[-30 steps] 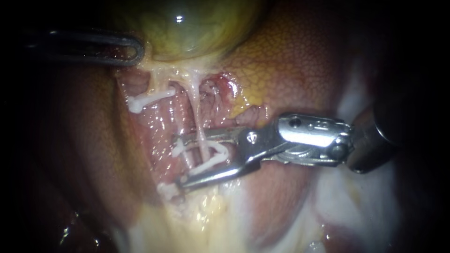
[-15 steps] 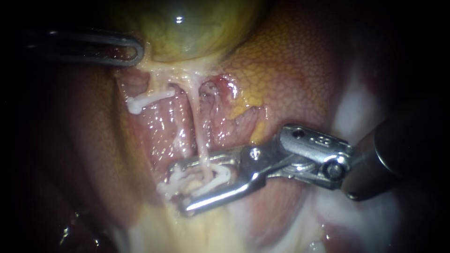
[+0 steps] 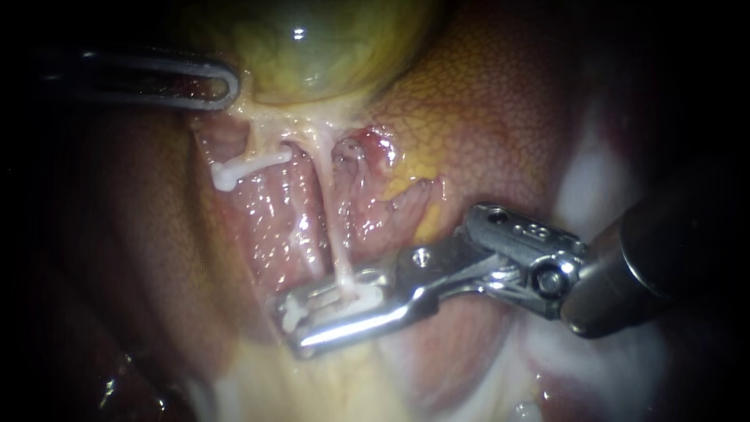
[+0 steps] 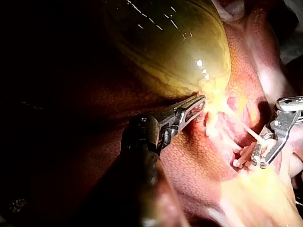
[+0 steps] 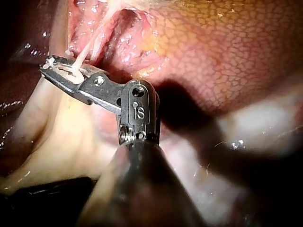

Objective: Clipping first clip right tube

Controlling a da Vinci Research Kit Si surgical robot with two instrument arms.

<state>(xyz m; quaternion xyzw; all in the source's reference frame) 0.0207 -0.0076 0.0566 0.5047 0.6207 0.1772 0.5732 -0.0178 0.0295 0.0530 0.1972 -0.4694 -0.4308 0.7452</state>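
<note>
The right tube (image 3: pixel 330 219) runs as a thin pale strand from the gallbladder (image 3: pixel 312 47) down into the jaws of the right instrument (image 3: pixel 291 327). These jaws are squeezed nearly together on a white clip (image 3: pixel 344 301), which straddles the tube's lower end. Just beside it, the left tube carries another clip (image 3: pixel 242 166) higher up. The mottled liver (image 3: pixel 484 125) lies around them. The left instrument (image 3: pixel 226 82) reaches the gallbladder's pale lower edge, its jaws together and pinching that edge.
</note>
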